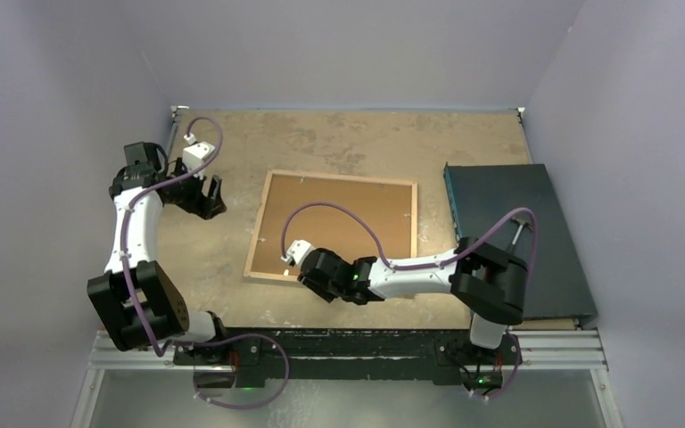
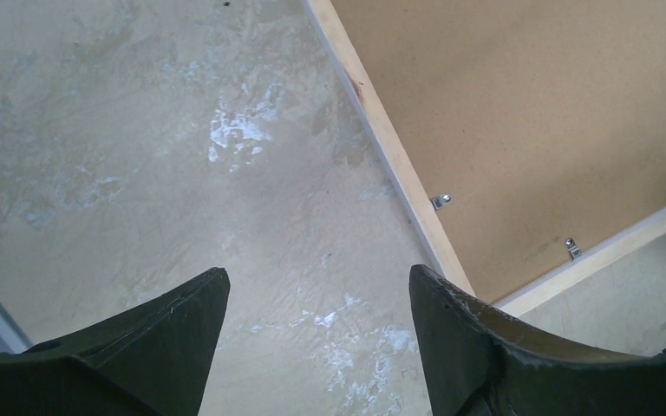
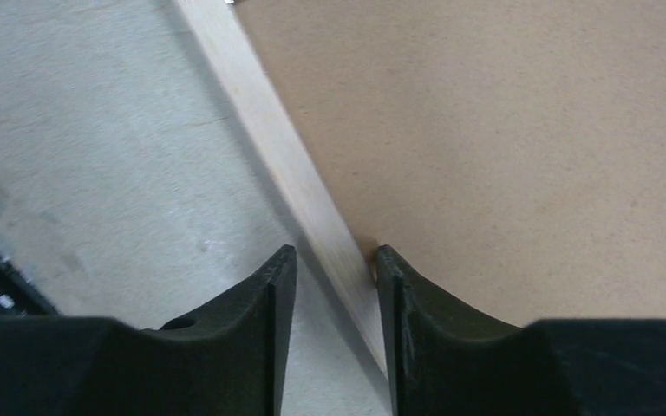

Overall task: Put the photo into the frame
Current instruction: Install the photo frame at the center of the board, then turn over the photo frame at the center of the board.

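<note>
Two grippers are close to the frame (image 1: pixel 258 225), which lies back-up at the middle of the tabletop (image 1: pixel 214 259). A brown board (image 1: pixel 348 214) fills its inside, and the photo I cannot see. The right gripper (image 3: pixel 331 256) straddles the frame's near rail, fingers close on either side; whether they pinch it I cannot tell. The left gripper (image 2: pixel 318 276) hangs spread wide over bare tabletop left of the frame. A dark mat (image 1: pixel 499 214) lies at the right.

White links (image 1: pixel 138 234), black joints (image 1: pixel 491 283), purple cables (image 1: pixel 358 219); left gripper (image 2: pixel 316 282) and right gripper (image 3: pixel 336 256) black.
</note>
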You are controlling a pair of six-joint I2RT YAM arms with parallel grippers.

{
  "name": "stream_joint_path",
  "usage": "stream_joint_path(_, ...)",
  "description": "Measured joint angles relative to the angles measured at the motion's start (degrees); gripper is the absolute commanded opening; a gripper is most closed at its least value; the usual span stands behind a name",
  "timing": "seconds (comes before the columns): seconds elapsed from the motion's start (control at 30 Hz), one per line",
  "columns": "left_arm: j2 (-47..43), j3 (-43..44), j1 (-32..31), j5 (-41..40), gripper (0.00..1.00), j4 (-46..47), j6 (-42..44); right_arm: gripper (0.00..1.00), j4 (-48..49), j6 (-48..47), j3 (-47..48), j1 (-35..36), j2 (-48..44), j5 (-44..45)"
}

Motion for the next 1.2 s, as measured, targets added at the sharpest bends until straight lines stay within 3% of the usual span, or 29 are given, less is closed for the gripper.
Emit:
stream_joint_path(0.33,-2.67,-7.43,0.0,6.49,0.75,0.24,10.6,0.0,0.11,-1.4,1.79,1.09,1.97,3.08)
stream_joint_path(0.6,-15.74,-17.84,0.0,10.86,0.75,-2.49,30.25,0.0,-2.1,-1.2,4.7,1.09,3.43,2.69)
stream_joint_path(0.83,-20.52,-23.76,0.0,11.82,0.74,-2.82,43.54,0.0,-4.85,-1.01,8.35,0.28,3.43,0.79)
stream_joint_path(1.2,-36.39,-31.54,0.04,13.42,0.77,-5.31,69.13,0.0,-5.62,0.76,15.06,-7.41,-0.57,-9.16)
